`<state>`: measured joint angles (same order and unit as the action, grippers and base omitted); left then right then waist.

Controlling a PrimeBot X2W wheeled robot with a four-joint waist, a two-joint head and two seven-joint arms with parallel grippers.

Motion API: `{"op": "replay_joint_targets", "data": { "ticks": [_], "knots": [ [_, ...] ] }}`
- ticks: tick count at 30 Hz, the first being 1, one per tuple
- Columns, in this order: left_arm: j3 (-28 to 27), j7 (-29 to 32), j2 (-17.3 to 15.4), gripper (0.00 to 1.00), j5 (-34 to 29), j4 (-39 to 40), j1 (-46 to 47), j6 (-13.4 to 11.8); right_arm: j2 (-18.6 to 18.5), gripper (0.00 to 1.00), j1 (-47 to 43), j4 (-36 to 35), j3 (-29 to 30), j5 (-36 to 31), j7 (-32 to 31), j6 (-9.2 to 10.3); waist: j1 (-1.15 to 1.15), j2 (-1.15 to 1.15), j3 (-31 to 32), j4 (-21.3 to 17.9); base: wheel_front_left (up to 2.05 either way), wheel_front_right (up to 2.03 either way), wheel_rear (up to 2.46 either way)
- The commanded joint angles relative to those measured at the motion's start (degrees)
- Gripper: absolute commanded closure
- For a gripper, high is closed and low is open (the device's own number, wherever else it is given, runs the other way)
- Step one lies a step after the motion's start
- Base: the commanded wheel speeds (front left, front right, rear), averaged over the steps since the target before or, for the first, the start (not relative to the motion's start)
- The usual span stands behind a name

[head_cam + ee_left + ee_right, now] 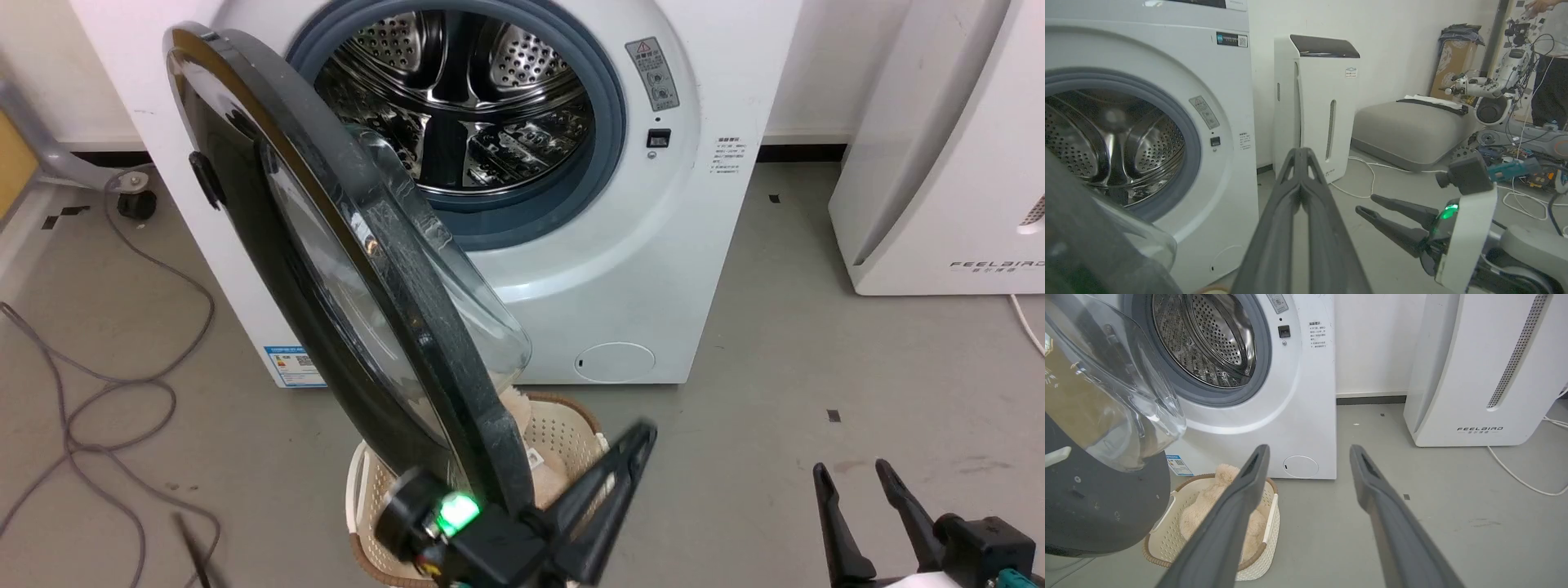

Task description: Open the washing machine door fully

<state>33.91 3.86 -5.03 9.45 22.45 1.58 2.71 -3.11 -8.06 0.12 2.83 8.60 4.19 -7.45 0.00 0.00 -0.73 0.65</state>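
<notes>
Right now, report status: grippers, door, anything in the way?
Left gripper shut, empty, low beside washing machine door. Right gripper open, empty. Door swung wide, drum exposed. Basket on floor beneath door.

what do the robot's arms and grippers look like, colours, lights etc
Each gripper has two long, tapering dark grey fingers on a black base. The left gripper has a glowing green light on its wrist. The right gripper sits on a white forearm shell with a second green light, a black wrist camera and a teal fitting.
</notes>
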Motion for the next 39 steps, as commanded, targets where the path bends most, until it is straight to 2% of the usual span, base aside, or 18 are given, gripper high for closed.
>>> {"op": "replay_joint_targets", "data": {
  "ticks": [1,4,8,19,31,39],
  "knots": [
    [0.3,1.0,-0.1,1.0,0.3,-0.8,-1.3,-0.2,0.2,0.0,-1.0,0.2,-0.1,0.2,0.5,-0.03,0.0,0.0,0.0,0.0,0.0,0.0,0.0],
    [1.7,4.0,-0.2,1.0,0.9,-3.9,-3.2,-0.7,0.2,0.0,-0.9,0.5,-0.1,0.3,0.4,-0.03,0.0,0.0,-0.1,0.2,0.0,0.0,0.0],
    [1.8,4.7,-0.1,1.0,0.9,-9.1,-3.4,-1.5,0.2,0.0,-0.6,0.9,-0.2,0.4,0.3,-0.03,0.0,0.0,-0.3,0.3,0.0,0.0,0.0],
    [-1.8,-2.6,1.7,1.0,2.2,-23.3,4.2,-6.9,0.2,0.0,-0.4,1.8,-0.2,0.4,0.2,-0.03,0.0,0.0,-0.2,0.2,0.0,0.0,0.0],
    [-2.0,-5.5,2.0,1.0,4.4,-26.9,4.6,-11.3,0.2,0.0,-0.5,2.2,-0.7,1.0,0.0,-0.03,0.0,0.0,-0.2,0.6,0.0,0.0,0.0],
    [-2.9,-5.5,0.9,1.0,4.5,-23.9,1.5,-13.8,0.2,0.0,-0.8,3.0,-0.8,1.3,0.0,-0.03,0.0,0.0,0.5,1.1,0.0,0.0,0.0]
  ]
}}
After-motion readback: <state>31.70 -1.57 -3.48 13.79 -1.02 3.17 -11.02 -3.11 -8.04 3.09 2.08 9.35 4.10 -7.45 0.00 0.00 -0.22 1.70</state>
